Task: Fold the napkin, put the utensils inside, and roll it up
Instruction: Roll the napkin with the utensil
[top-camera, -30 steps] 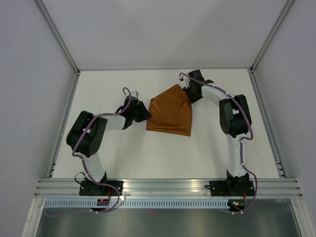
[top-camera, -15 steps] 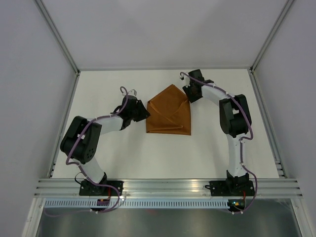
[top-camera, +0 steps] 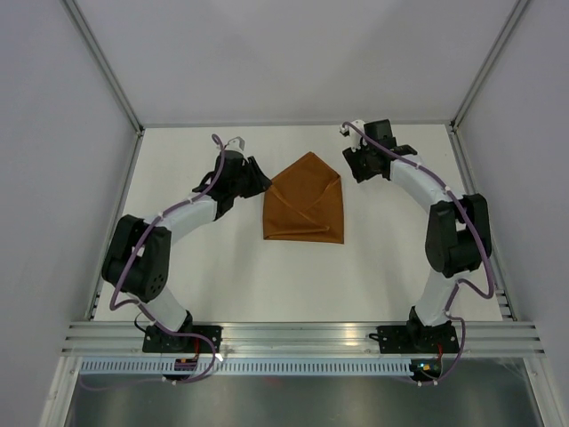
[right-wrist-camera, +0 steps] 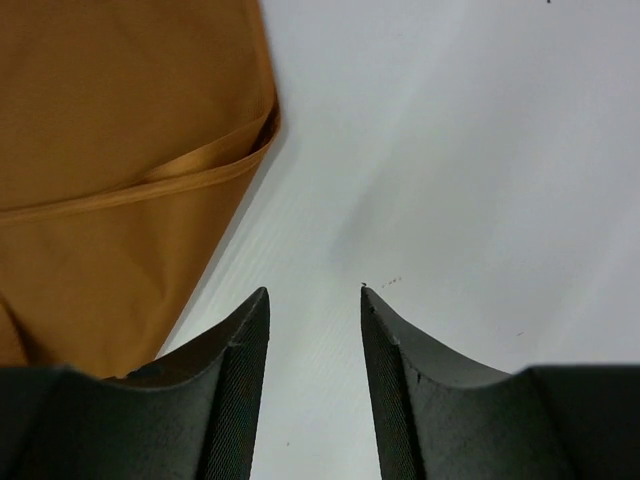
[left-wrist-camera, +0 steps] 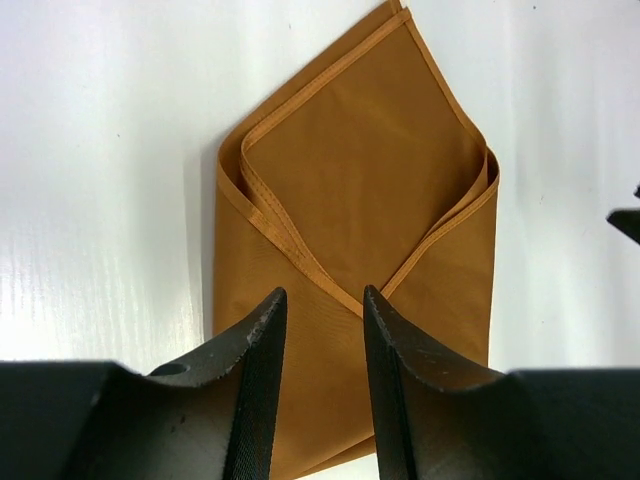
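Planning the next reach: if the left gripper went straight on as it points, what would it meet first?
The napkin, lying directly ahead of the left gripper; its height above the napkin is unclear.

On the white table [top-camera: 222, 267] in front of me lies the rust-orange napkin [top-camera: 305, 200], folded flat into a pointed shape.

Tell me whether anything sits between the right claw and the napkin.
Nothing visible does. Only bare white table separates the open right claw from the nearest folded edge of the napkin.
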Controlling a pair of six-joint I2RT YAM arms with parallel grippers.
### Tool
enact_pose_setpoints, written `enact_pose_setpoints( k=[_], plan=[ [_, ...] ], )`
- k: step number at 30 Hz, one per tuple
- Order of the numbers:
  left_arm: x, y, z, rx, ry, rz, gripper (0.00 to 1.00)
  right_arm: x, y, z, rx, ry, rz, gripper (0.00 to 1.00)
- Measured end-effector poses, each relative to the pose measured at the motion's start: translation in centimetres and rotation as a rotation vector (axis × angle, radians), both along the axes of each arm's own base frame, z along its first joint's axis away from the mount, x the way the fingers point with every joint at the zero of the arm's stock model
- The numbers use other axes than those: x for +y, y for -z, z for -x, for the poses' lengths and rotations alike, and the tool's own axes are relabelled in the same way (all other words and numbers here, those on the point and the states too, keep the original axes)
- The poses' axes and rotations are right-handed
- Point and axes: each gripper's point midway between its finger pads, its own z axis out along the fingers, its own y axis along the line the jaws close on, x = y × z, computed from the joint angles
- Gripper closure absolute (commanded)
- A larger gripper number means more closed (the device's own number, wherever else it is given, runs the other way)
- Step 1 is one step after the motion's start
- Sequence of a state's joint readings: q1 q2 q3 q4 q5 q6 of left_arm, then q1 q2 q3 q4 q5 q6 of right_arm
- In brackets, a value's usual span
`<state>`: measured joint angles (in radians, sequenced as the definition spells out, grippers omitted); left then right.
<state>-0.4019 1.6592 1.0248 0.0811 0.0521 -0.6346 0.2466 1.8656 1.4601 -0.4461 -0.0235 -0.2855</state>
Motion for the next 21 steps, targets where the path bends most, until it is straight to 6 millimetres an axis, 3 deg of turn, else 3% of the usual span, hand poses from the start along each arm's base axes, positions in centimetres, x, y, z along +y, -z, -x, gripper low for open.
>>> enact_pose_setpoints(
  k=[5, 9, 17, 21],
  plan=[
    [0.8, -1.3, -0.5, -0.009, -0.013, -0.001, 0.57, 1.3, -2.0, 3.1, -0.023, -0.135, -0.045, 0.53],
    [1.0, -3.6, -1.5, -0.048, -0.016, 0.011, 0.56, 2.7, -1.6, 6.0, -0.021, -0.251, -0.028, 0.52],
    [1.0, -8.4, -1.9, -0.124, 0.009, 0.026, 0.53, 9.9, 1.4, 12.5, 0.025, -0.557, 0.027, 0.48],
    [1.3, -9.8, -2.0, -0.145, 0.013, 0.026, 0.53, 12.7, 1.5, 14.2, 0.015, -0.657, 0.032, 0.46]
  ],
)
